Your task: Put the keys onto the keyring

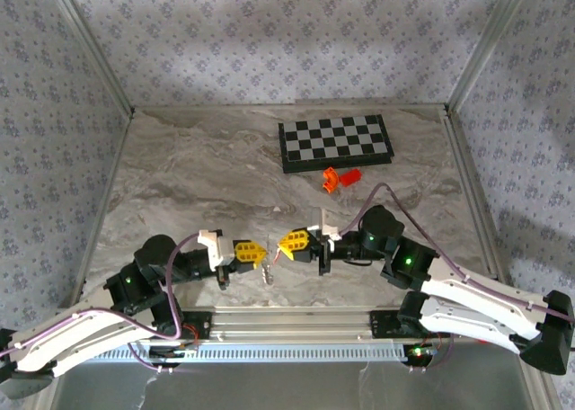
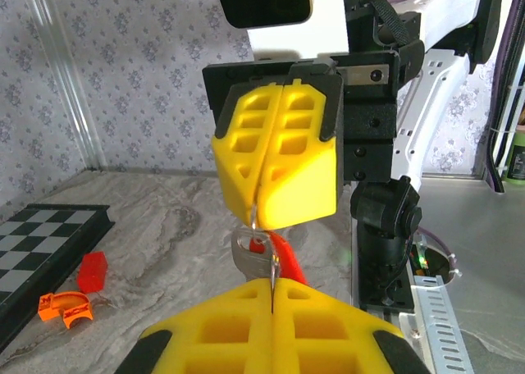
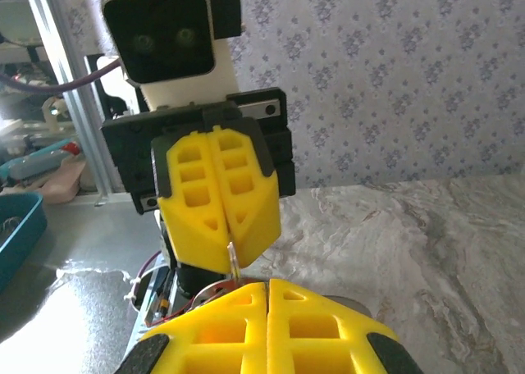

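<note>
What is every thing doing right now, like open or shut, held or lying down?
Left gripper: shut, facing the right one.
Right gripper: shut.
Silver key with red tag: dangling between the two gripper tips.
Chessboard: lying flat, squares up.
Orange pieces: lying loose beside the chessboard.

Chessboard far back, small pieces just before it (near side), left pincer facing right pincer.

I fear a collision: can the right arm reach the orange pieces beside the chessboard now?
Probably yes: nothing stands on the table between the right gripper and the orange pieces; its shut jaws must open first.
</note>
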You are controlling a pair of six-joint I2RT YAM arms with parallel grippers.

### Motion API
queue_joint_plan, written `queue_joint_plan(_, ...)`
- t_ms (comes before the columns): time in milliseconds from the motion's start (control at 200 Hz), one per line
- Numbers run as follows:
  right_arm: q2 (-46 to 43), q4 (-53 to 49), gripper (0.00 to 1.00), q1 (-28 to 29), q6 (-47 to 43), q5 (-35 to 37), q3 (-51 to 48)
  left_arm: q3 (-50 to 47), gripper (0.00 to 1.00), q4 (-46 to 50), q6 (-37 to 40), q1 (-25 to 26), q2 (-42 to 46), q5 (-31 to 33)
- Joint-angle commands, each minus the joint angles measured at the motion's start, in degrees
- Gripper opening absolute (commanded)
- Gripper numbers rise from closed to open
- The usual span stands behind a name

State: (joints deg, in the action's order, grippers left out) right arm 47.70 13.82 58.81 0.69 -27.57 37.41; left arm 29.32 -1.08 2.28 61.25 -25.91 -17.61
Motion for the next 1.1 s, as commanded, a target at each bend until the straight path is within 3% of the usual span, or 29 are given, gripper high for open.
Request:
queue_joint_plan(0,-0.7,2.4,0.00,0.3,3.3,2.5,0.2,1.6,0.00,-4.8,0.0,0.4,0.0,-0.9)
queue_joint_plan(1094,-1.5,6.7,0.00,2.9,1.2,2.2,-1.2,1.4,0.00,-8.2,-1.5,0.4,-1.3,0.7)
